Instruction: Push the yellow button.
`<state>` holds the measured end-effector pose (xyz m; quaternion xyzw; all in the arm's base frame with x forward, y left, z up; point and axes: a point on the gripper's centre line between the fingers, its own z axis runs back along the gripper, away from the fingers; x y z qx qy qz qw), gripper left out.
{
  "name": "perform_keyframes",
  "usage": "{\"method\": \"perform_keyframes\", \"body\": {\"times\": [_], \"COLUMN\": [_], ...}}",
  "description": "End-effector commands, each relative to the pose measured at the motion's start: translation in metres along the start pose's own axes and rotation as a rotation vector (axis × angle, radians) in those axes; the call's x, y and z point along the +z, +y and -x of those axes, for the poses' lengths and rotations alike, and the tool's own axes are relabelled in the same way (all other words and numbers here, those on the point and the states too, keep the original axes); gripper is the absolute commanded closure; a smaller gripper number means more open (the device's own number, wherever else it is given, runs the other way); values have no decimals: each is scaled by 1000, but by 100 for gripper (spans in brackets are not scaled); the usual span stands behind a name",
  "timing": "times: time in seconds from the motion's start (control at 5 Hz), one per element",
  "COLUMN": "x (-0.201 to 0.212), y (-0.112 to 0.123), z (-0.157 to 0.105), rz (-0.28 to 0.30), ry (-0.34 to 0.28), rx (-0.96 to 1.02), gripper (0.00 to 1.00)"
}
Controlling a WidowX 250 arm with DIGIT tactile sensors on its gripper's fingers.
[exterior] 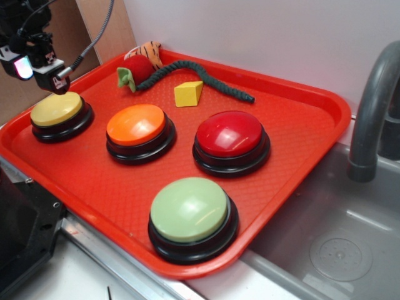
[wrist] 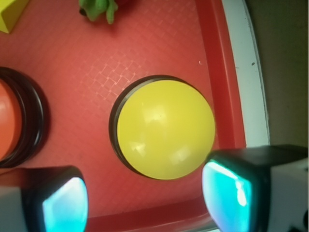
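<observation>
Exterior | red tray point(exterior: 312, 134) beside grey sink point(exterior: 337, 237) | hand point(exterior: 39, 67) open above yellow button point(exterior: 56, 109)

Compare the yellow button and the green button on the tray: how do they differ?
The yellow button has a pale-yellow dome; the green button is pale green. Yellow sits at the tray's far-left corner, green at its near edge. The claw hovers at yellow's back edge, while nothing is near green. Green looks larger, perhaps only from being nearer the camera. Both are round domes on black bases.
</observation>
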<state>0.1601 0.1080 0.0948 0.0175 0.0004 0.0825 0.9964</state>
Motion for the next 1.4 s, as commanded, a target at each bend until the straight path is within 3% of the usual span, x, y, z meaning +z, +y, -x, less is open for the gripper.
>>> {"method": "perform_keyframes", "body": {"times": [0.0,0.8,1.2], "x": [21,37,41], "y": [3,-6,-15], "z": [-8,-10,-9], "rz": [-33,-34,-65], "ry": [-63,-95,-103], "rx": [-3,-19,-37], "gripper": [0,0,0]}}
